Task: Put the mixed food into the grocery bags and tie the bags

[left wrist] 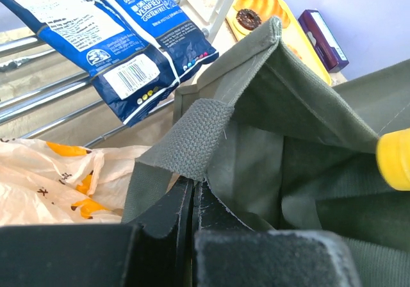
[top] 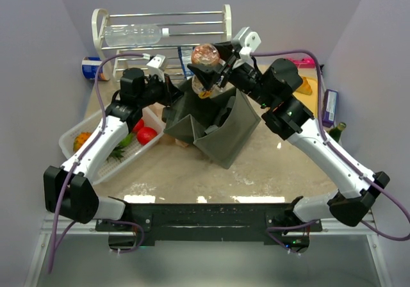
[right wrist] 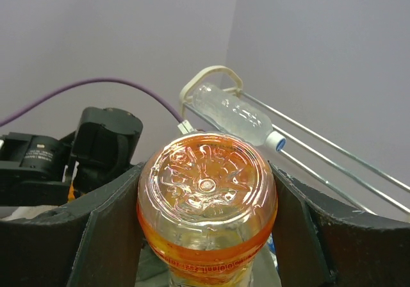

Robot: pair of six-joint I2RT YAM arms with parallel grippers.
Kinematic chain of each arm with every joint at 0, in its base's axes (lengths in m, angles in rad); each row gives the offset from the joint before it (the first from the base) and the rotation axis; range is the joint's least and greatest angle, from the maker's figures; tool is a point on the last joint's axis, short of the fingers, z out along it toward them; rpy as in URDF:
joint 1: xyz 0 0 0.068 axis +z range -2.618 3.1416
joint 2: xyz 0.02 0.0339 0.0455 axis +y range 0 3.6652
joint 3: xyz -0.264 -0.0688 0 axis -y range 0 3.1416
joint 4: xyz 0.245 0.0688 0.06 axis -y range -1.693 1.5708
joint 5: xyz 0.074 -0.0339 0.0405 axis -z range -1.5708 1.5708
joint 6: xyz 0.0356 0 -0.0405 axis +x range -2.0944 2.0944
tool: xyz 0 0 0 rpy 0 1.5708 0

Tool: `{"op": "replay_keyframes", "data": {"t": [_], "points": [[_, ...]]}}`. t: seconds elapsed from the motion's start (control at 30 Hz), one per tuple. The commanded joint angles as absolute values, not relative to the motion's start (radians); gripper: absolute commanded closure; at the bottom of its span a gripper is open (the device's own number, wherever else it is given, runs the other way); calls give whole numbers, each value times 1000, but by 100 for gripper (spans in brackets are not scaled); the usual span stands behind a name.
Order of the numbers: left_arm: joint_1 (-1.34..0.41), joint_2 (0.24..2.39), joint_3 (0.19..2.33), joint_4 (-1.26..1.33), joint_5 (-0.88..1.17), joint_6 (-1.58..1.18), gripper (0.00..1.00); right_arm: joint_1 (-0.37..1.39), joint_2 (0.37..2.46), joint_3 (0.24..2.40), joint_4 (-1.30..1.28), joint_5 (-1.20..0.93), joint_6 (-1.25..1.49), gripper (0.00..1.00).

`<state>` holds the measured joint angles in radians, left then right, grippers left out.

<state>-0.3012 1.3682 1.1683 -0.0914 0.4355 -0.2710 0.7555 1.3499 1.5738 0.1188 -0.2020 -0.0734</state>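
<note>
The olive-green tote (top: 218, 125) stands at mid-table with its mouth open. My left gripper (top: 172, 99) is shut on the tote's webbing handle (left wrist: 192, 136) at the rim, with the fingers (left wrist: 168, 210) pressed together. My right gripper (top: 210, 75) is shut on the orange-filled bottle (right wrist: 206, 200), which hangs base-up over the tote's mouth. Its yellow cap (left wrist: 394, 159) shows above the tote. The peach plastic bag (left wrist: 51, 181) lies crumpled beside the tote. A blue snack packet (left wrist: 128, 37) leans on the rack. The clear bottle (top: 131, 35) lies on the rack.
A white slatted tray (top: 69, 141) at the left holds red fruit (top: 146, 135) and an orange one (top: 81, 139). The wire rack (top: 163, 21) stands at the back. A purple box (top: 330, 107) and a yellow tray (left wrist: 269, 11) lie to the right.
</note>
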Motion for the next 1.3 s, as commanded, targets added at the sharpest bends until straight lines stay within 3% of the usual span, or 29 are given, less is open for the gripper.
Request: {"op": "replay_keyframes", "data": {"t": [0.0,0.37,0.8,0.83,0.87,0.9,0.97,1.0,1.03,1.1,1.27], "points": [[-296,1374,1167,-35,465,-301,100,778,1345,1692,227,-221,-112,100],[-296,1348,1177,-48,454,-288,100,801,1355,1565,106,-72,-117,100],[-296,1324,1180,-43,474,-281,100,831,1462,1557,-337,268,-155,100],[-296,1325,1180,-41,476,-281,100,831,1483,1565,-353,271,-147,97],[-296,1325,1180,-41,477,-281,100,831,1489,1568,-368,273,-129,81],[-296,1325,1178,-41,476,-281,100,831,1491,1569,-388,258,-118,53],[-296,1327,1178,-41,474,-281,100,831,1474,1575,-408,247,-83,34],[-296,1325,1177,-41,474,-279,100,831,1460,1575,-414,242,-72,12],[-296,1327,1177,-40,474,-279,100,831,1435,1578,-422,233,-61,5],[-296,1327,1175,-40,476,-281,100,831,1404,1586,-449,229,-25,1],[-296,1333,1175,-38,483,-284,100,828,1312,1571,-532,340,76,1]]}}
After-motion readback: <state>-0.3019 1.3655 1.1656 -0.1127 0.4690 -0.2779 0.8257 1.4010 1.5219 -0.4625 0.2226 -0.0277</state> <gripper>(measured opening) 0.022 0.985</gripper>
